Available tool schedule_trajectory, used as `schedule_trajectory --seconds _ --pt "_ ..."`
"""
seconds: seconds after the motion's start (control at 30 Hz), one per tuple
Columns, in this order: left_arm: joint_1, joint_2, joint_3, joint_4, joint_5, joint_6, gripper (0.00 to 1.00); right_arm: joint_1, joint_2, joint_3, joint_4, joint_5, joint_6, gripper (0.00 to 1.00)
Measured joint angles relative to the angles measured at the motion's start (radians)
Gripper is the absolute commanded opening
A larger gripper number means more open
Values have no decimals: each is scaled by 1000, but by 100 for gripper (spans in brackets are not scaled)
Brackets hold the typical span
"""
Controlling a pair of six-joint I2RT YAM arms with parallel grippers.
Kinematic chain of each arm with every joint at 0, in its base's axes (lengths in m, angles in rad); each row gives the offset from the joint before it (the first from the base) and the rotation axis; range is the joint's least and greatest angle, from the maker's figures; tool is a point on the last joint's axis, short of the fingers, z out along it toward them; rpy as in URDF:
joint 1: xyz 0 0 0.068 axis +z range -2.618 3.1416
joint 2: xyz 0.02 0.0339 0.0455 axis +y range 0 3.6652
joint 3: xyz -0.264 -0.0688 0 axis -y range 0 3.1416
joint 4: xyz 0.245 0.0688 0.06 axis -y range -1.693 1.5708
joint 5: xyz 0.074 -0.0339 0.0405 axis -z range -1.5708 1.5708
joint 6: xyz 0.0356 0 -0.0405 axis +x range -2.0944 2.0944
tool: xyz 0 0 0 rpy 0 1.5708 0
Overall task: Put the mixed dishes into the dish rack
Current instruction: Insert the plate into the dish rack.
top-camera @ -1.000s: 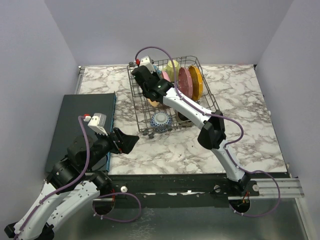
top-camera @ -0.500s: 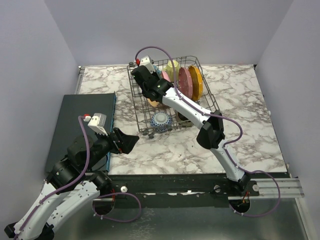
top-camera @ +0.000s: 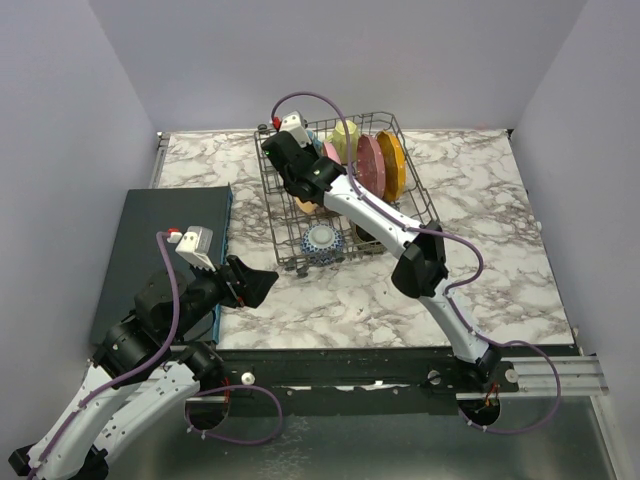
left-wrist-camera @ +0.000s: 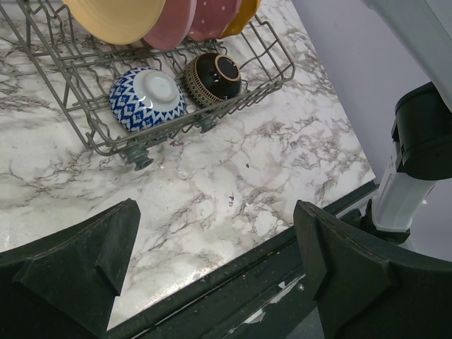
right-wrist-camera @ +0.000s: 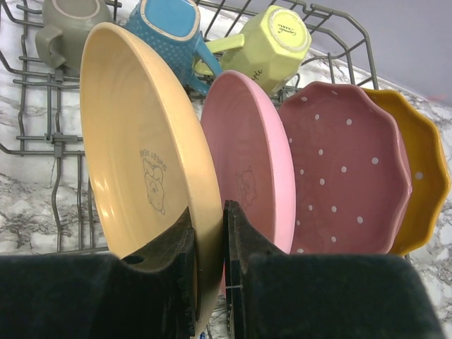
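Note:
The dish rack (top-camera: 285, 215) stands at the table's back middle. In the right wrist view my right gripper (right-wrist-camera: 210, 268) is shut on the lower rim of a pale yellow plate (right-wrist-camera: 134, 155) standing upright in the rack (right-wrist-camera: 42, 145). Behind it stand a plain pink plate (right-wrist-camera: 247, 155), a white-dotted pink plate (right-wrist-camera: 346, 169) and an orange scalloped plate (right-wrist-camera: 420, 183). Grey (right-wrist-camera: 67, 28), blue (right-wrist-camera: 169, 25) and yellow (right-wrist-camera: 272, 42) mugs sit at the rack's far end. A blue patterned bowl (left-wrist-camera: 147, 97) and a brown bowl (left-wrist-camera: 213, 78) lie at its near end. My left gripper (left-wrist-camera: 219, 247) hangs open and empty over the table's front edge.
A dark flat mat (top-camera: 165, 240) lies on the left of the marble table (top-camera: 480, 250). Grey walls close in the back and both sides. My right arm (top-camera: 420, 265) stretches across the rack's right half.

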Motion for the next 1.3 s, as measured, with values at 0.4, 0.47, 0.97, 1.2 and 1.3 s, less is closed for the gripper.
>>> schedule_trajectory --seconds 0.4,0.47,0.97,1.2,1.3 --pt "0 0 0 0 0 0 99 8 5 3 0 2 8 7" --pt "0 0 0 0 0 0 99 10 6 3 0 7 8 10" --pt "0 0 0 0 0 0 99 25 45 5 -4 -11 23 36" --pt "0 0 0 0 0 0 99 32 47 3 -10 -21 27 43" --pt "0 -2 0 0 0 0 99 34 47 3 -11 -22 30 48"
